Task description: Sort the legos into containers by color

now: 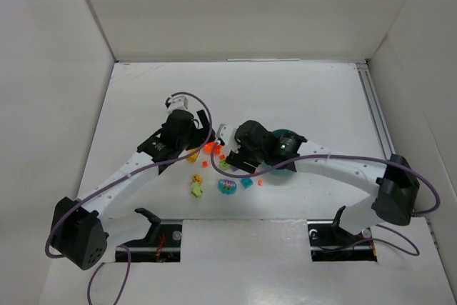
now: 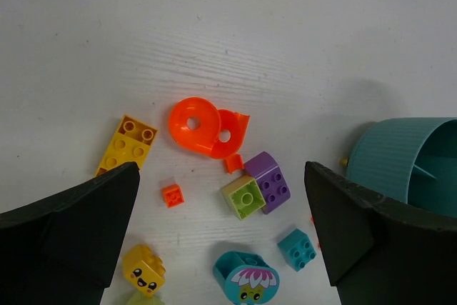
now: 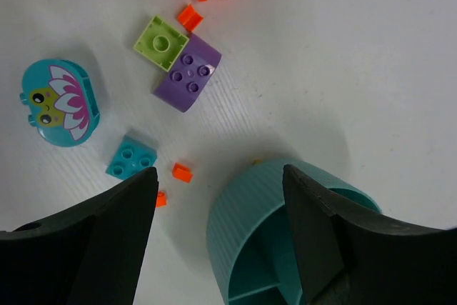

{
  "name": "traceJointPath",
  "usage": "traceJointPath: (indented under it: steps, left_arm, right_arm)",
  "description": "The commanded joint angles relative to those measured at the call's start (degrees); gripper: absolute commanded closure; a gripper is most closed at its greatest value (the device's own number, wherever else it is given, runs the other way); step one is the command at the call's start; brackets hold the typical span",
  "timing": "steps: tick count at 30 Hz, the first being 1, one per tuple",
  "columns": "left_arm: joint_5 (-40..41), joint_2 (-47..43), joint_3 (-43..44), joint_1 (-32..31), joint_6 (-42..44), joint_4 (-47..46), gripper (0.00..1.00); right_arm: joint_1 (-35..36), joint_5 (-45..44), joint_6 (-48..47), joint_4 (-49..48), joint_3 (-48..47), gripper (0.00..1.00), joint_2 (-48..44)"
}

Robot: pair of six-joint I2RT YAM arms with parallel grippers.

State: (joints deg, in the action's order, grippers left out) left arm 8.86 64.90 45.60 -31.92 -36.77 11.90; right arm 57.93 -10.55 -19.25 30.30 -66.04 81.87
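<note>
1. Both my grippers gape empty: left gripper (image 2: 221,169) over the loose legos (image 2: 128,144), right gripper (image 3: 220,173) over the bricks beside the teal dish (image 3: 250,212).
2. I'd pinch the orange curved piece (image 2: 203,128) alone, clear of the purple brick (image 2: 270,180).

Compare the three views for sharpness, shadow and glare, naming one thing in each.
Top view: even, soft light, no glare; the legos are too small for detail. Left wrist: purple brick sharp, studs clear; the dark left fingers show no detail. Right wrist: a soft grey shadow spreads on the table beside the dish; right fingers equally dark.
</note>
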Motion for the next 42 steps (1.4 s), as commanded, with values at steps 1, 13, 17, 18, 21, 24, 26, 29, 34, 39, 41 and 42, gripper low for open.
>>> traceJointPath:
  steps: [1,13,17,18,21,24,26,29,34,39,41,42]
  left_arm:
    - [2.2,-3.1,-2.3,0.5,-2.1,-0.6,0.00]
    - [2.1,-4.8,-5.9,4.8,-1.0,-2.9,0.00]
    - [2.1,-5.4,-5.9,5.4,-0.5,-2.9,0.00]
    - [2.1,-5.4,-6.4,5.4,0.0,-2.9,0.00]
    - [2.1,-6.0,-6.9,5.4,0.0,-2.9,0.00]
    - [2.1,-6.5,-7.5,5.4,0.0,-3.5,0.00]
    - [2.1,-7.1,-7.5,5.4,-0.5,-3.5,0.00]
    - [2.1,-7.6,-8.1,5.4,-0.5,-3.5,0.00]
    - [3.3,-8.6,-8.1,5.4,-0.5,-2.9,0.00]
    - [3.3,-9.2,-8.1,5.4,-1.0,-2.4,0.00]
    - [3.3,-9.7,-8.6,5.4,-1.0,-2.4,0.00]
    - [3.3,-9.7,-8.6,5.4,-1.0,-2.4,0.00]
  right_arm:
    - [0.4,-2.2,2.6,-1.8,-2.4,0.24,3.8]
    - [0.4,0.4,8.5,-11.3,-2.4,0.24,14.5]
    - [0.4,0.4,9.8,-11.3,-1.9,0.24,17.9]
    - [0.4,0.4,10.4,-11.3,-1.9,0.24,18.4]
    - [0.4,0.4,11.0,-11.9,-0.7,0.24,19.7]
    - [0.4,0.4,11.5,-12.6,-0.1,0.24,20.3]
    - [0.4,0.9,12.2,-13.4,-0.1,0.24,21.0]
    - [0.4,0.4,13.0,-14.8,-0.1,0.26,22.5]
    - [0.4,-3.4,14.2,-13.7,-2.2,0.27,25.4]
    - [-1.4,-3.4,16.8,-14.2,-1.5,0.33,25.5]
    - [-2.5,-1.7,16.8,-15.2,-0.9,0.34,25.4]
    - [-3.6,-0.6,16.8,-16.0,-0.9,0.36,25.4]
